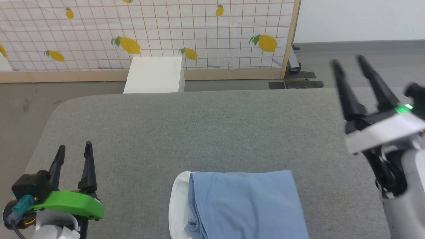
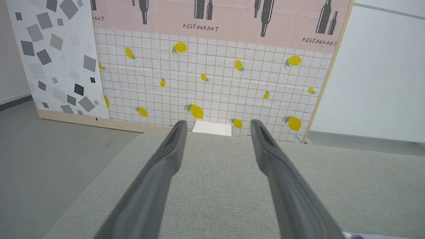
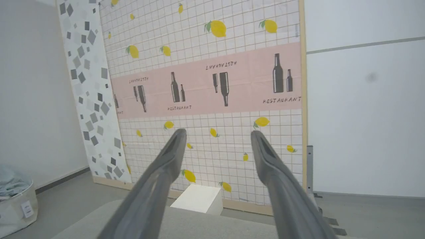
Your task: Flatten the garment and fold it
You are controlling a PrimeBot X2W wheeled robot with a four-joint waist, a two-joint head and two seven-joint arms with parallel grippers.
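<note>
you're looking at the shirt lying folded on the grey table, close to you, with a white part showing at its left end. your left gripper is hovering well above the table's left side, fingers spread apart and holding nothing. your right gripper is hanging higher on the right, also spread wide and empty, well apart from the shirt.

Bright, even, soft light; mild wide-angle warp at edges.
</note>
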